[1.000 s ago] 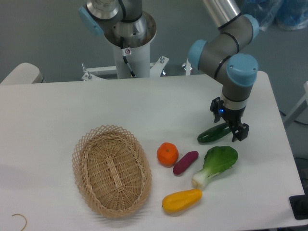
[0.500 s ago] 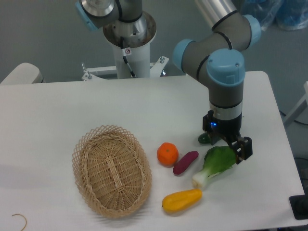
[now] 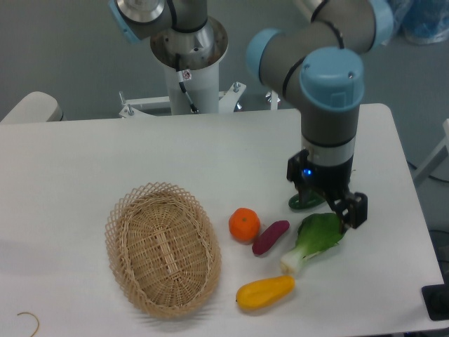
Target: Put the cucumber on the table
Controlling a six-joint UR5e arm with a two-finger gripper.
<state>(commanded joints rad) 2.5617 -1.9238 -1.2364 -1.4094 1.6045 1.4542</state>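
Camera view, fixed, now: the gripper (image 3: 324, 202) sits in front of the cucumber (image 3: 303, 202), of which only one dark green rounded end shows, left of the wrist housing and low against the table (image 3: 84, 154). That end rests on the white surface.

Change over the last second: one second back the cucumber lay nearly whole in view, slanted under the wrist with the fingers at its right end. Half a second back the arm had swung across toward the camera and covered most of it. Now slightly more of the left end shows, and the wrist has rotated a little further (blue status light still facing the camera).

Gripper state: one dark finger (image 3: 354, 209) sticks out lower right beside the bok choy (image 3: 317, 239) in the picture, and the fingers are open and have let go of the cucumber.

Judgement: the cucumber has barely shifted while the arm moved over it, so it is already resting on the table. What remains, if anything, is to finish the retreat.

Risk: the bok choy lies well below the lower finger; a sideways exit would not nudge it.
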